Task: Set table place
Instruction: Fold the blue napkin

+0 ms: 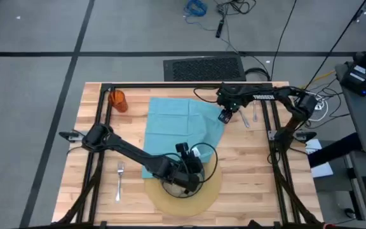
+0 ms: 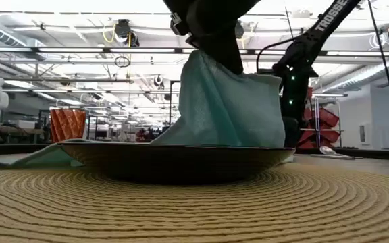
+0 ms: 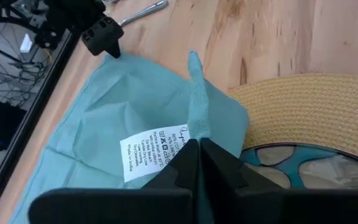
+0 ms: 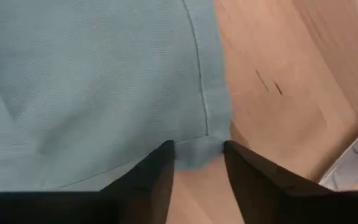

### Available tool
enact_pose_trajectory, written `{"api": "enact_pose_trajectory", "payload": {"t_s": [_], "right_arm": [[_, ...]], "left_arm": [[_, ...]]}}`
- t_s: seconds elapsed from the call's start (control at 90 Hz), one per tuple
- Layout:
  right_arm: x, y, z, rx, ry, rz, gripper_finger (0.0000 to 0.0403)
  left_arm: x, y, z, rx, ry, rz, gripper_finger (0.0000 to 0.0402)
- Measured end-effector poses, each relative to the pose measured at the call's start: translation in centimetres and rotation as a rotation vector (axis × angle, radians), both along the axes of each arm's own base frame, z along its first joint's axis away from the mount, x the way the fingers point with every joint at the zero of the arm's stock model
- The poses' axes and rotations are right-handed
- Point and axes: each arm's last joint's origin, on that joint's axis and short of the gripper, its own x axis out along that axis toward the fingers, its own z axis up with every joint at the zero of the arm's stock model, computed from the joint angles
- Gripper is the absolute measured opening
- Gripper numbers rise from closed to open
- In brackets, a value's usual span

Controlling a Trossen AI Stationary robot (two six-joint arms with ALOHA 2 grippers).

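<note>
The teal napkin (image 1: 180,124) lies spread on the table (image 1: 253,172) behind the round tan mat (image 1: 189,194). The plate (image 2: 174,160) sits on the mat. My left gripper (image 1: 186,170) hangs over the plate, shut on the napkin's near part, which rises in a peak (image 2: 221,94). My right gripper (image 4: 197,162) is open at the napkin's far right corner (image 4: 199,149), one finger on either side of it. The orange cup (image 1: 117,100) stands at the far left. A fork (image 1: 119,180) lies near the left edge. My left gripper pinches a raised fold of the napkin (image 3: 196,127) between its two shut fingers, beside the white label (image 3: 154,149). The fingers come from above. The cloth rises to them in a narrow ridge, and the rest lies on the table and over the plate's far rim. My right gripper's fingers flank the napkin's corner; whether they touch it I cannot tell.
Two silver utensils (image 1: 250,117) lie on the table just right of my right gripper. Bare wood (image 1: 253,172) spreads right of the mat. The black frame bars (image 1: 100,127) run along the table's left and right sides.
</note>
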Motion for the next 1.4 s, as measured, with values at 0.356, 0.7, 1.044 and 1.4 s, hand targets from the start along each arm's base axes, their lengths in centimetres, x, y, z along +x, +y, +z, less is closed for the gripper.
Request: {"api": "enact_pose_trajectory", "payload": {"t_s": [0.356, 0.7, 1.044, 1.4], "right_arm": [[-0.1, 0.0, -0.1, -0.010, 0.022, -0.006, 0.0002], [-0.1, 0.0, -0.1, -0.008, 0.023, -0.006, 0.0001], [-0.4, -0.1, -0.2, 0.005, 0.026, -0.001, 0.0000], [-0.6, -0.4, -0.2, 0.042, -0.005, -0.047, 0.0000]], "left_arm": [[0.1, -0.2, -0.1, -0.073, 0.020, -0.048, 0.0000], [1.4, -1.1, 0.8, -0.257, -0.083, -0.205, 0.0084], [1.5, -3.4, 0.9, -0.420, -0.097, -0.403, 0.0133], [2.4, -2.3, -0.5, -0.274, -0.008, -0.567, 0.0133]]}}
